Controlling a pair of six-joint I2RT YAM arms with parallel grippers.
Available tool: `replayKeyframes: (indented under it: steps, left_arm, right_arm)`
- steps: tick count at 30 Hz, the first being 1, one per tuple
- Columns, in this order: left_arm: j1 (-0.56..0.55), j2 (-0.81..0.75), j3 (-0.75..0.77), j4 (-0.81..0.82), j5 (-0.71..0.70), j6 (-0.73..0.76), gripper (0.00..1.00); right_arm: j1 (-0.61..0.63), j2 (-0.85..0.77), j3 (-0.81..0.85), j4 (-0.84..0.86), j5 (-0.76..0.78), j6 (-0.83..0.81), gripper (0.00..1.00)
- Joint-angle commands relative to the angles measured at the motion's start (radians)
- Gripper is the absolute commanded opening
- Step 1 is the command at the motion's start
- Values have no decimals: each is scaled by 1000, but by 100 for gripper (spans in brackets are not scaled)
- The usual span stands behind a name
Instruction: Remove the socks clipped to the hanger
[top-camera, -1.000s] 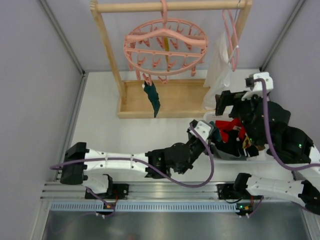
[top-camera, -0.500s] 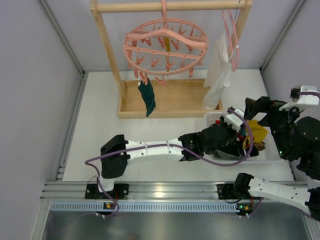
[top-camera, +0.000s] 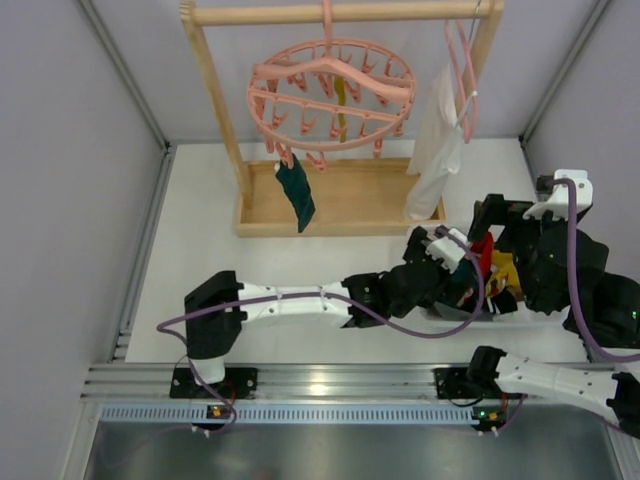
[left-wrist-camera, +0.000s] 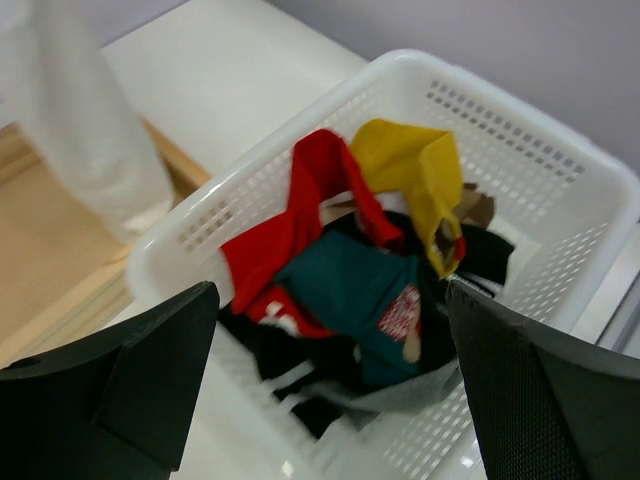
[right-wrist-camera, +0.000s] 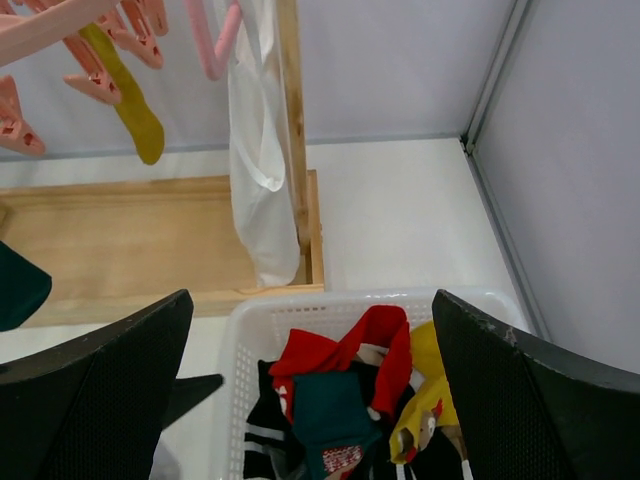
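Over the white basket (left-wrist-camera: 175, 262), the left fingers (left-wrist-camera: 150, 380) are standing spread wide with nothing between them, hovering just above a heap of loose socks: a red sock (left-wrist-camera: 300, 220), a yellow sock (left-wrist-camera: 420, 170) and a teal sock (left-wrist-camera: 350, 285) lying on top. The right fingers (right-wrist-camera: 100, 400) are likewise gaping and empty, hanging above the basket and facing the rack.

Seen from overhead, the basket is sitting at 4 o'clock on the bench (top-camera: 200, 250), with both arms crowding over it. At 12 o'clock the hanger (top-camera: 400, 88) is dangling from a wooden rail (top-camera: 300, 13). Two socks are hanging from its pegs: a mustard sock (right-wrist-camera: 128, 100) near the middle and a dark sock (top-camera: 296, 195) at the hoop's 7 o'clock.

The drop-off is looking finished, with two socks to go. The next move is calling for one arm to rise clear of the basket, reach toward 12 o'clock, pinch a clipped sock below its peg and pull downward, while avoiding the white cloth (right-wrist-camera: 260, 150) at 1 o'clock.
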Motion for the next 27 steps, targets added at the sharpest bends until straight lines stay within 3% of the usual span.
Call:
replayKeyframes:
  steps: [1, 6, 10, 15, 18, 20, 27]
  left_arm:
    - [-1, -182, -134, 16, -133, -14, 99]
    - [1, -316, -304, -90, -313, -74, 99]
    - [13, -387, -360, -337, -403, -177, 99]
    - [16, -570, -510, -473, -423, -309, 98]
    - [57, -643, -547, -653, -403, -416, 99]
    - [109, -675, -574, -755, -386, -479, 99]
    - [281, -845, -622, -918, -326, -556, 99]
  right_arm:
    - [3, 23, -1, 45, -28, 3, 100]
    - [-9, 73, -42, 108, -89, 6, 99]
    - [-51, 109, -73, 174, -207, 18, 99]
    - [-63, 176, -155, 304, -329, 16, 99]
    - [-63, 173, -269, 503, -463, -15, 99]
    - [-63, 175, -330, 622, -538, -31, 99]
    - [-94, 316, -340, 743, -695, 33, 99]
